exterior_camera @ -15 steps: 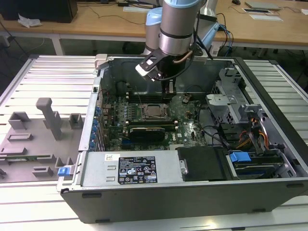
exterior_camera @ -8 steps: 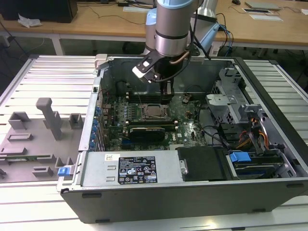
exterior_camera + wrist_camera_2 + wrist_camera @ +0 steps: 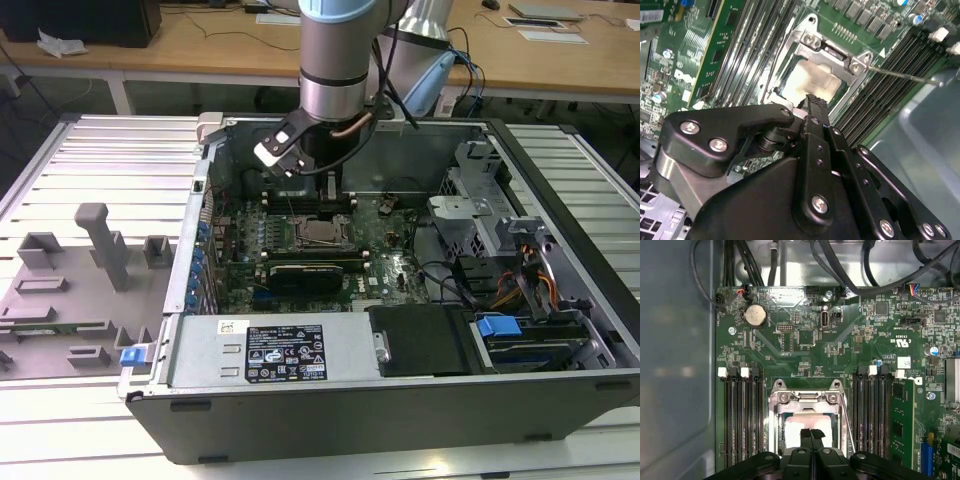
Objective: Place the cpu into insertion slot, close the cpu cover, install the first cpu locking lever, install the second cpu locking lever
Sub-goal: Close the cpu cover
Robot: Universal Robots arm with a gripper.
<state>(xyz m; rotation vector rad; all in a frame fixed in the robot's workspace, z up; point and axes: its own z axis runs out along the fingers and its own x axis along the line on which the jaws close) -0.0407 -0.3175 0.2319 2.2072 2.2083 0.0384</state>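
The cpu (image 3: 807, 421) shows its pale silvery face in the insertion slot (image 3: 780, 427) on the green board. The cpu cover (image 3: 805, 397), a silver frame with a square window, lies down around the chip. My gripper (image 3: 811, 433) hovers right over the chip's near edge, fingertips pressed together with nothing seen between them. In the second wrist view the same chip (image 3: 812, 82) lies just beyond the gripper (image 3: 815, 100). A thin locking lever (image 3: 905, 76) sticks out sideways from the socket, unlatched. In the exterior view the gripper (image 3: 328, 185) hangs inside the open case above the socket (image 3: 322, 233).
Black memory slots (image 3: 742, 415) flank the socket on both sides, with one green module (image 3: 902, 425) fitted. The grey case wall (image 3: 675, 365) stands close by. A drive cage (image 3: 480, 215) and cables fill the exterior view's right. A grey parts fixture (image 3: 95, 260) sits outside the case.
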